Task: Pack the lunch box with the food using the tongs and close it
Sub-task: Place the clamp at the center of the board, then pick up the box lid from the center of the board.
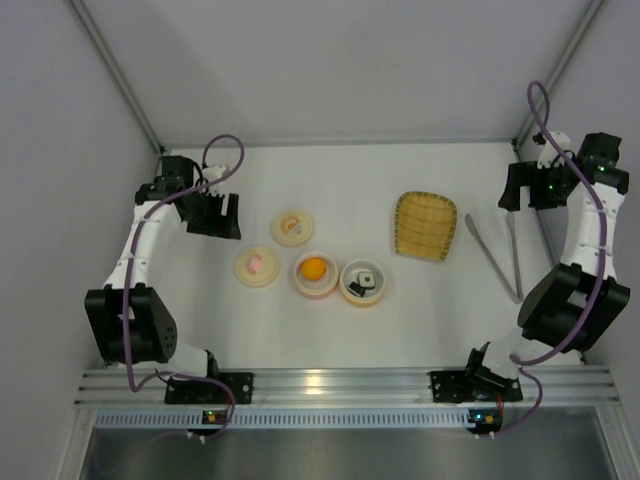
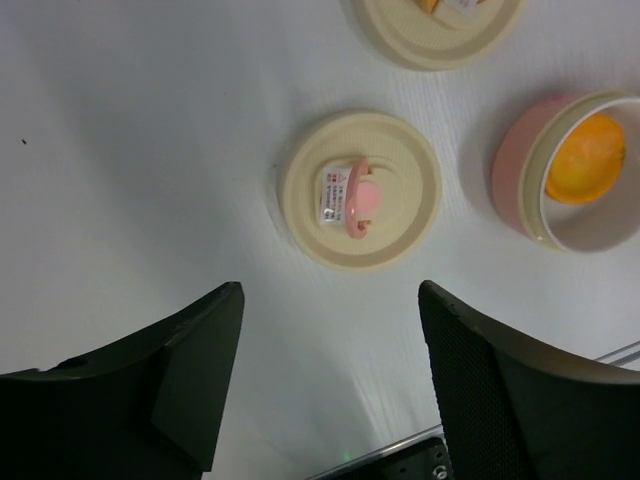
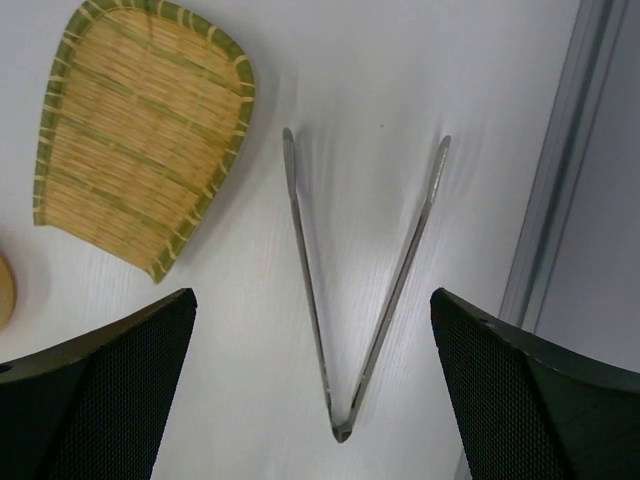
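The tongs (image 1: 502, 258) lie flat on the table at the right as a narrow V, hinge toward the near edge. My right gripper (image 1: 520, 188) hovers above them, open, and the tongs (image 3: 308, 270) lie below between its fingers (image 3: 120, 380), untouched. An orange ball (image 1: 314, 268) sits in a pink lunch box bowl (image 1: 299, 284). Beside it, sushi-roll pieces (image 1: 364, 280) sit in an orange bowl (image 1: 347, 293). My left gripper (image 1: 213, 213) hangs open and empty over the left of the table. In the left wrist view the gripper (image 2: 330, 300) is short of a pink-centred lid (image 2: 400, 215) and the ball (image 2: 588, 160).
A woven yellow tray (image 1: 425, 225) lies left of the tongs, also in the right wrist view (image 3: 145, 135). Two cream lids (image 1: 292, 228) (image 1: 257, 267) rest left of the bowls. A metal frame post (image 3: 560, 180) runs close to the tongs' right side. An aluminium rail (image 1: 340, 385) borders the near edge.
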`<state>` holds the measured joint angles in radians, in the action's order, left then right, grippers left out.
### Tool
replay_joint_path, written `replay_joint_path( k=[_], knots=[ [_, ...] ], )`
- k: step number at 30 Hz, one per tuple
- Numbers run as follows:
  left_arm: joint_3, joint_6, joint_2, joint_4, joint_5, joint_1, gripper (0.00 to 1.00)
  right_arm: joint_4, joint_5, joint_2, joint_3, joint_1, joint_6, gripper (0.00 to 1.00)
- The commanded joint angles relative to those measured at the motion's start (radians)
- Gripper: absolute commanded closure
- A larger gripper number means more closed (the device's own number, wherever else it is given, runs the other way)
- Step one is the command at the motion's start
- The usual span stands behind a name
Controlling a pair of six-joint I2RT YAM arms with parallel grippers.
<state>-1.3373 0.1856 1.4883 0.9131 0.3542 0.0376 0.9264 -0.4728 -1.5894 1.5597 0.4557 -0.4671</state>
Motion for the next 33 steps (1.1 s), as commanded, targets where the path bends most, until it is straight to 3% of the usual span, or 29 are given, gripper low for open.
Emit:
replay_joint_path(
  k=[1,4,5,10,28,33],
  knots=[
    [-0.01,0.069,0.029,0.107,-0.073,-0.013,0.27,0.074,-0.064,0.068,0.005,-0.044,0.025,0.01],
    [0.035,0.071,0.032,0.133,-0.148,-0.031,0.35,0.062,-0.063,0.098,-0.029,-0.08,0.042,0.01],
    [0.049,0.065,0.029,0.127,-0.177,-0.098,0.37,0.055,-0.061,0.109,-0.038,-0.086,0.053,0.01],
    [0.107,-0.043,0.044,0.069,-0.337,-0.229,0.38,0.037,-0.063,0.12,-0.075,-0.124,0.082,0.01],
    [0.055,-0.123,0.237,-0.011,-0.343,-0.285,0.45,0.025,-0.082,0.134,-0.127,-0.129,0.087,0.01],
    [0.059,-0.127,0.265,-0.033,-0.343,-0.309,0.54,0.026,-0.084,0.128,-0.128,-0.129,0.084,0.01]
  ],
)
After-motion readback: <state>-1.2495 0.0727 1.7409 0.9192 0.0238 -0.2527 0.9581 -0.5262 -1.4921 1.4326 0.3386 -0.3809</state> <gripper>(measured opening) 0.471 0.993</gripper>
